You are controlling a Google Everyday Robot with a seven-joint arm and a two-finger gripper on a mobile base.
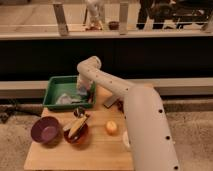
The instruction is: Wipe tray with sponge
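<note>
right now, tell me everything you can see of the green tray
The green tray is rectangular and plastic-looking, with raised flaring sides and a flat bottom. It sits level at the far left corner of the wooden table. The gripper is down inside its right half, and a pale object lies on its bottom.
</note>
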